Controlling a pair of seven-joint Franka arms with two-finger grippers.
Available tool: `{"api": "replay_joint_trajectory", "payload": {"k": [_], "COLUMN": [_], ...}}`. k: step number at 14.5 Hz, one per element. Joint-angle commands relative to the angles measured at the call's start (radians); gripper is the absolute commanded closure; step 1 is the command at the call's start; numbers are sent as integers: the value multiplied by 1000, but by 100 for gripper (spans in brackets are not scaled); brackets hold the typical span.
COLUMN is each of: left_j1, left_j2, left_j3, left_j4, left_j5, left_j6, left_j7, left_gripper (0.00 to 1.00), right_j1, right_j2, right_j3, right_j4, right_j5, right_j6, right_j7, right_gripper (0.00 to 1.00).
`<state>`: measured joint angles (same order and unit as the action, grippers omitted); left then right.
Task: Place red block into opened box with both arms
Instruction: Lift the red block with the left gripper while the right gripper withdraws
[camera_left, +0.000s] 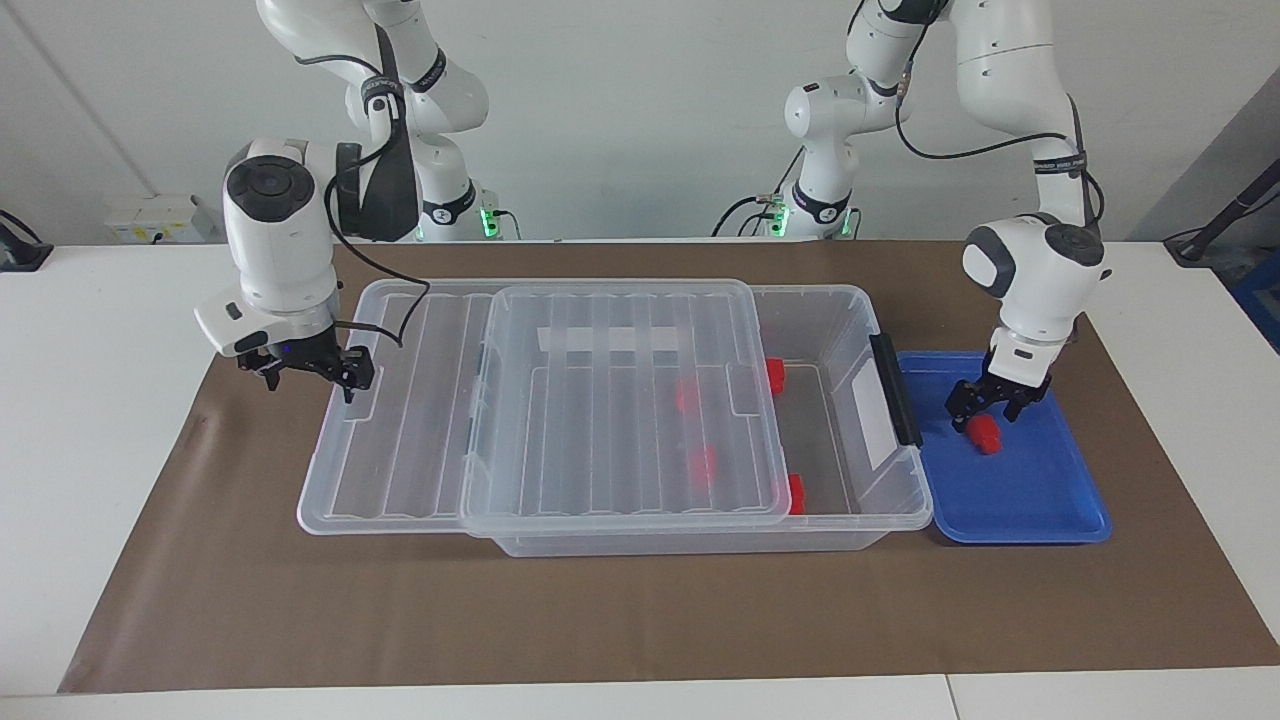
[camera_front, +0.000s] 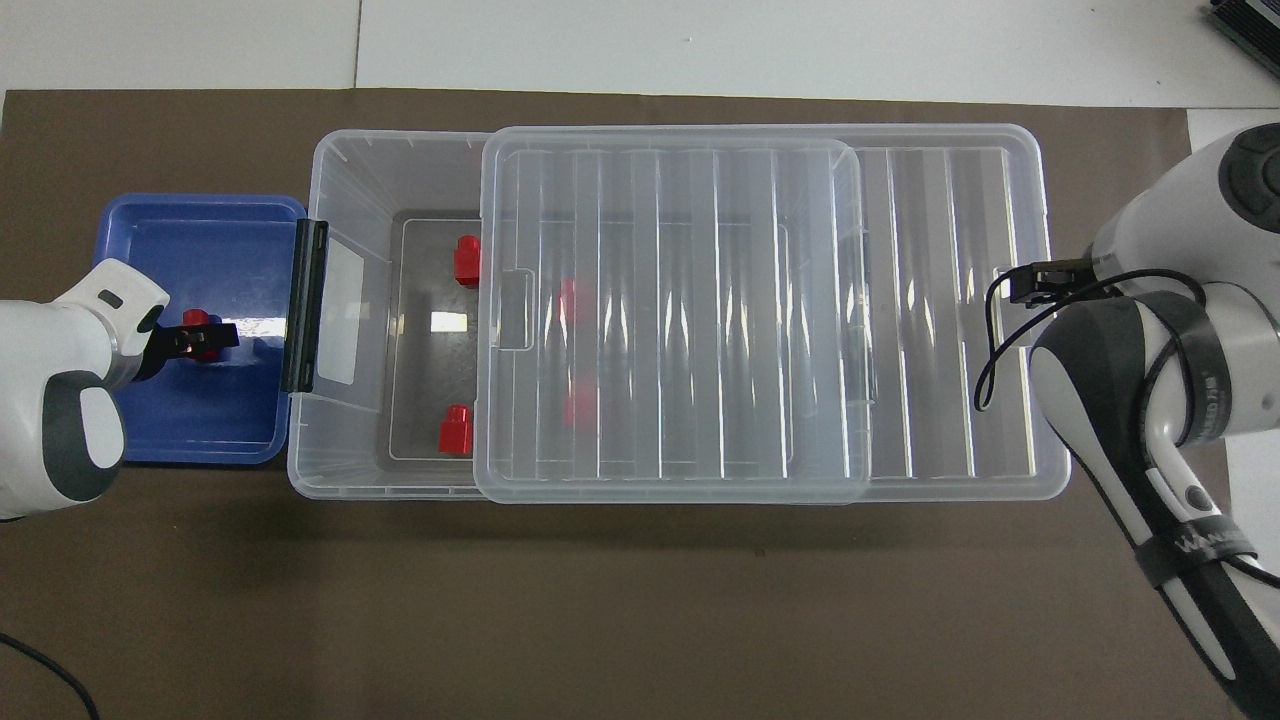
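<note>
Brown paper mat covers the white desk, plain white wall up top.

Clear storage bin sits mid-mat, black end handle toward the left arm's end. Ribbed see-through lid is slid off toward the right arm's end, so a strip of the bin by the handle is uncovered. Four red blocks inside: two in the open strip, two more showing through the lid.

Shallow blue tray sits just beside the bin's handle end. One red block in it, alone.

Left gripper is down in the tray, jaws apart and straddling that block, one finger on each side; can't tell if they touch it. Block's long axis looks to run roughly along the tray's length, mostly hidden by the jaws from overhead.

Right gripper is at the lid's outer edge, jaws apart; can't tell if it grips the rim.
</note>
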<state>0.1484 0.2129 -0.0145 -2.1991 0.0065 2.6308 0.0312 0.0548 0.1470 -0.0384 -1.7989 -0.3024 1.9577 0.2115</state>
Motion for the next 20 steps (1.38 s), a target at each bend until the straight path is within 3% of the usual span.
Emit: {"api": "replay_joint_trajectory", "payload": {"k": [1,2,5,8,12,15,18,20], "left_j1": [-12,-12,-12,-12,-12,-13,-27,-33], "left_j2": [16,16,16,19,19,32,30,22], "left_j3": [8,10,10,10,10,8,8,8], "left_j4": [21,21,21,33,44,172,317,418], "left_j5": [-3,-3,-3,-3,-3,-3,-3,-3], "left_j6": [6,8,6,0,-9,-180,-389,-544], "left_j7": [0,-2,0,0,-2,-7,-10,-11], "left_gripper": [0,0,33,50,100,100,100,100], "right_j1": [-26,-27,-29,-43,-43,-43,-44,-46], "right_j2": [-26,-26,-30,-30,-37,-46,-79,-115], "right_j3": [5,5,3,3,6,9,6,6], "right_j4": [-5,-5,-5,-5,-4,13,52,76], "right_j5": [-29,-29,-30,-37,-35,-11,127,155], "right_j6": [-28,-28,-29,-31,-33,-42,-78,-132], "right_j7": [9,9,9,9,9,11,2,-29], "right_gripper": [0,0,0,0,0,0,0,0]}}
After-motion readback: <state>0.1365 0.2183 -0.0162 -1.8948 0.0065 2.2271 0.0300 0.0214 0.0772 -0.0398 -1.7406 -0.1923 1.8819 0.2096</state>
